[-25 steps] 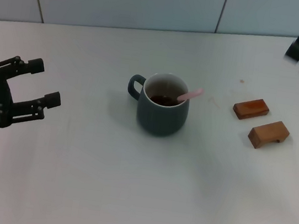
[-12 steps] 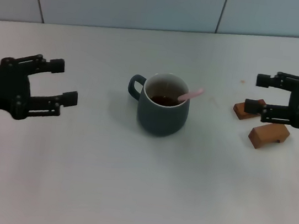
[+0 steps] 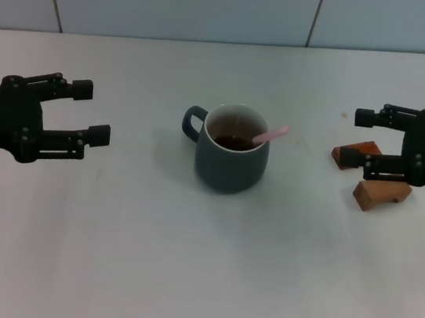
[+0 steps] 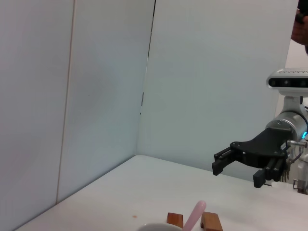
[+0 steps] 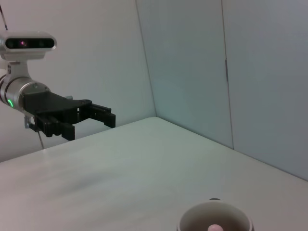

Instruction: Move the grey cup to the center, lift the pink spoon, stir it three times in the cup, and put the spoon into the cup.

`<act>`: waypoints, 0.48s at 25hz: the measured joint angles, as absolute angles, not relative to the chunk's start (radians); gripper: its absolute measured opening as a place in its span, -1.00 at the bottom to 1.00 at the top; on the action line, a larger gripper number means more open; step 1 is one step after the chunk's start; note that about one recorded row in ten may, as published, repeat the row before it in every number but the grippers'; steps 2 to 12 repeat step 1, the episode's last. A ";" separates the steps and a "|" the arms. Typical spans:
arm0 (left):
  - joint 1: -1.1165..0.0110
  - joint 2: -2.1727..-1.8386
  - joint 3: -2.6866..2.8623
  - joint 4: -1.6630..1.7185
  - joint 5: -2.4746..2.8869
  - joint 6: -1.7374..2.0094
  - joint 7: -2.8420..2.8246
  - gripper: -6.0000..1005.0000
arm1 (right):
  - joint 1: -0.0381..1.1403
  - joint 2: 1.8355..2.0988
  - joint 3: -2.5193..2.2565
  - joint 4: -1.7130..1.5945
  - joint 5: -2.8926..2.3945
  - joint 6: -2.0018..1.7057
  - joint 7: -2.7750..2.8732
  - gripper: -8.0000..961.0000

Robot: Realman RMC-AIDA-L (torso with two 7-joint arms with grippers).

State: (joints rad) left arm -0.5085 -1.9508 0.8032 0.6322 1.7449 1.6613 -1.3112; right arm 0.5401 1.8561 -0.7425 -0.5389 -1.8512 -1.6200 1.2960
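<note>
The grey cup (image 3: 229, 161) stands upright at the table's middle, handle toward my left, with dark liquid inside. The pink spoon (image 3: 270, 135) rests in it, its handle leaning over the rim toward my right. My left gripper (image 3: 92, 112) hovers open and empty to the cup's left, well apart from it. My right gripper (image 3: 353, 135) hovers open and empty to the cup's right, over the wooden blocks. The left wrist view shows the spoon handle (image 4: 195, 217) and the right gripper (image 4: 238, 166) farther off. The right wrist view shows the cup rim (image 5: 192, 217) and the left gripper (image 5: 91, 120).
Two brown wooden blocks lie at the right: one (image 3: 359, 154) partly behind my right gripper, the other (image 3: 382, 193) nearer the front. A pale wall (image 3: 179, 0) rises behind the white table (image 3: 197, 268).
Both arms have swung in from the table's sides toward the cup. In the last half second the right gripper edged a little closer to it. Cup and spoon have not moved.
</note>
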 joint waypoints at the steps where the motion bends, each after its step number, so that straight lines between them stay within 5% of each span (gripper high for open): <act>1: -0.510 -1.950 0.804 0.633 1.749 1.662 -1.316 0.67 | 0.539 1.855 -0.743 -0.539 -1.852 -1.621 1.296 0.70; 12: -0.510 -1.950 0.804 0.633 1.749 1.662 -1.316 0.67 | 0.539 1.855 -0.743 -0.539 -1.852 -1.621 1.296 0.70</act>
